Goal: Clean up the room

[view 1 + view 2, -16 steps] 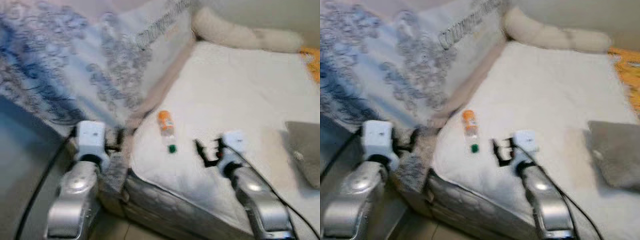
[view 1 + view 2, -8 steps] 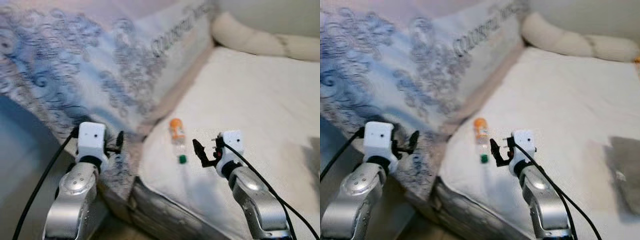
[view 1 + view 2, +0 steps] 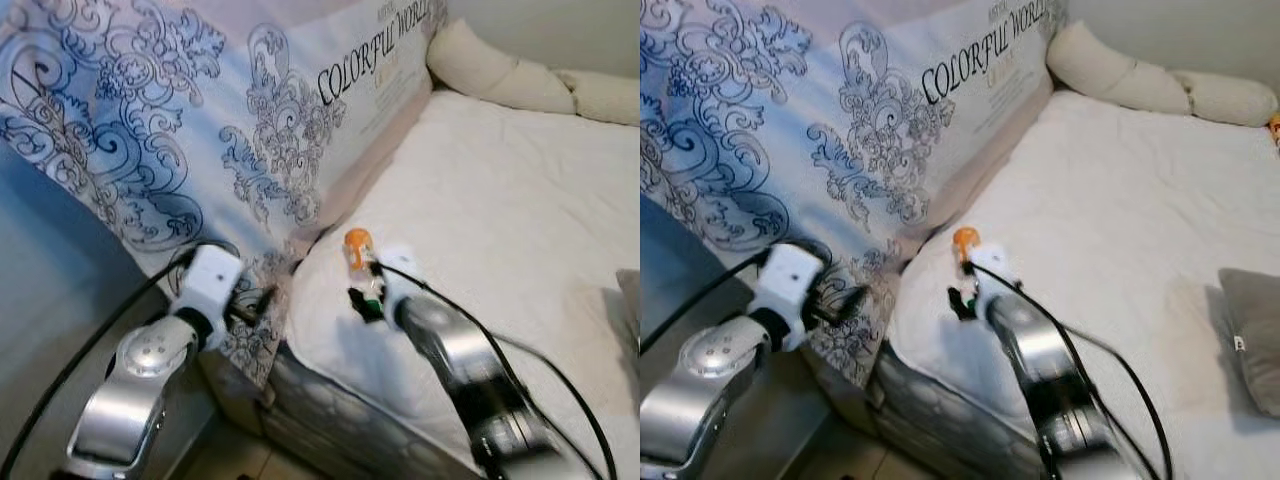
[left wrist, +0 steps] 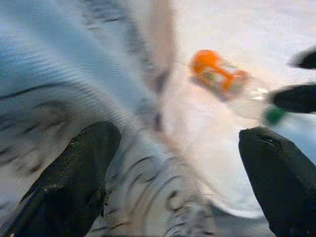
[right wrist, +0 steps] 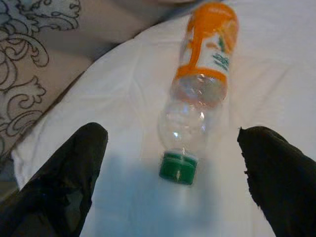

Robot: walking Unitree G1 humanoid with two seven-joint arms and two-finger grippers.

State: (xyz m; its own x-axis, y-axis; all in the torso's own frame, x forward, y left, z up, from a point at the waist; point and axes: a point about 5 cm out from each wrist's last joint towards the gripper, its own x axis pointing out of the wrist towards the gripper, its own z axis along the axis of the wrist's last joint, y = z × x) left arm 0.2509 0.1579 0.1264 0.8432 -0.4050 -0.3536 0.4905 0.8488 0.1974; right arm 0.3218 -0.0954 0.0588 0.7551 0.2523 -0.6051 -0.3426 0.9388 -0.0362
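Note:
A clear plastic bottle with an orange label and a green cap lies on the white mattress, near its front left corner. My right gripper is open and sits right at the cap end, with the bottle lying between its spread fingers in the right wrist view. My left gripper is open too, hanging beside the patterned quilt at the mattress corner, left of the bottle.
The blue and white quilt printed "COLORFUL WORLD" leans along the bed's left side. Cream bolster pillows lie at the back. A grey cushion rests at the right edge. The quilted mattress side drops to the floor.
The camera has shifted and sharpened. My right gripper has reached left to the bottle's cap end. The left gripper has moved in closer to the quilt and mattress corner.

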